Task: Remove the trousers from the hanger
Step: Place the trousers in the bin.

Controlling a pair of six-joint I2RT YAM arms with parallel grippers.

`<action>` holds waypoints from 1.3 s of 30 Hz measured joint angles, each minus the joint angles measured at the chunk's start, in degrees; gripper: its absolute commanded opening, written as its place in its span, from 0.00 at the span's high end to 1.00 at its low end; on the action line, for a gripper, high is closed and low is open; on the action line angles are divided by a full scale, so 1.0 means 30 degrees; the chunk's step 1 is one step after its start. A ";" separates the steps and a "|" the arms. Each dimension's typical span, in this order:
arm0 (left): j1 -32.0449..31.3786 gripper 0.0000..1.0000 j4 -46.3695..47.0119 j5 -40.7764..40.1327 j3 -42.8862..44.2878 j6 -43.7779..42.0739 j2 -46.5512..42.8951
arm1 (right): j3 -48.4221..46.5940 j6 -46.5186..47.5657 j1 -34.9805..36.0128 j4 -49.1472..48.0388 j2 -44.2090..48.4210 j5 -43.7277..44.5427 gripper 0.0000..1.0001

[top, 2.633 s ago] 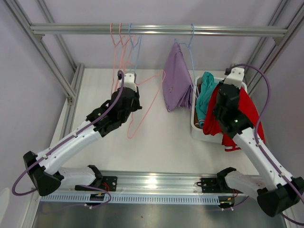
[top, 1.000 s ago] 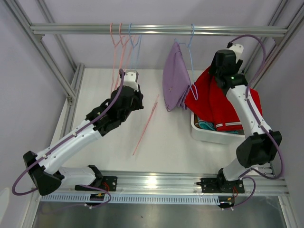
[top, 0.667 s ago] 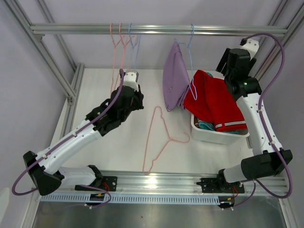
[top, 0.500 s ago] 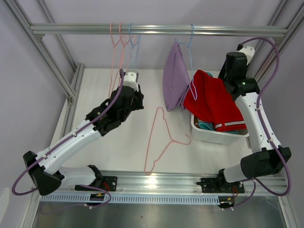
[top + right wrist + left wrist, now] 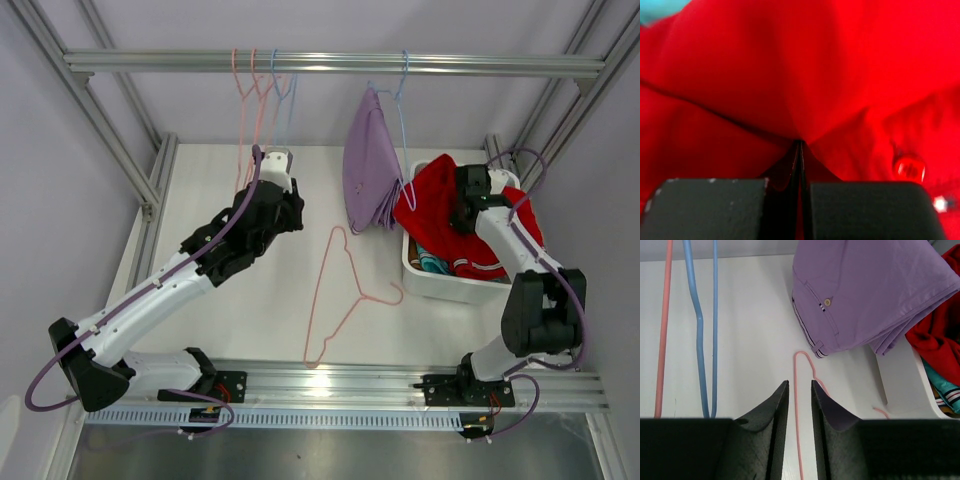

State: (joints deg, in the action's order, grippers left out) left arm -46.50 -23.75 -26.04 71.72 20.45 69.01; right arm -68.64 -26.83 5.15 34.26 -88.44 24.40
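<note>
Under the rail (image 5: 330,63) at the back, the lavender trousers (image 5: 372,175) hang folded over a blue hanger (image 5: 403,120), their lower edge just beside the white bin (image 5: 440,288) on the right of the tabletop (image 5: 250,310). Red trousers (image 5: 430,200) lie heaped in that bin and spill over its rim, with teal trousers (image 5: 432,263) showing beneath them at the near side. The right claw (image 5: 800,142) is closed, its fingers pressed flat together and their tips pushed into the red cloth; whether a fold is caught between them cannot be told. The left claw (image 5: 799,385) hovers above the tabletop with a narrow gap between its fingers and nothing in it. A pink hanger (image 5: 794,370) lies flat below that gap. Further left, bare pink and blue wire hangers (image 5: 272,85) dangle from the rail.
</note>
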 measured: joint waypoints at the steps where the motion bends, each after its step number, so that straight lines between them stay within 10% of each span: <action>1: 0.0000 0.71 0.0007 0.0066 0.0000 0.0000 0.0000 | 0.0233 -0.0124 -0.0095 -0.0372 -0.0546 -0.0095 1.00; 21: -0.0138 0.43 0.0015 0.0605 0.0000 -0.0576 -0.0073 | -0.4473 -0.0546 -0.0554 0.5020 0.1683 -0.2193 0.89; 39: -0.4255 0.36 -0.3410 0.1967 0.0743 -0.2885 0.2805 | -0.0189 0.0423 -0.0321 0.3883 0.8189 -0.6980 0.61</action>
State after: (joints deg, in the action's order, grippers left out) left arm -59.27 -33.98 -20.14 73.95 11.79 77.43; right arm -69.21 -25.56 4.19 45.91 -63.88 3.46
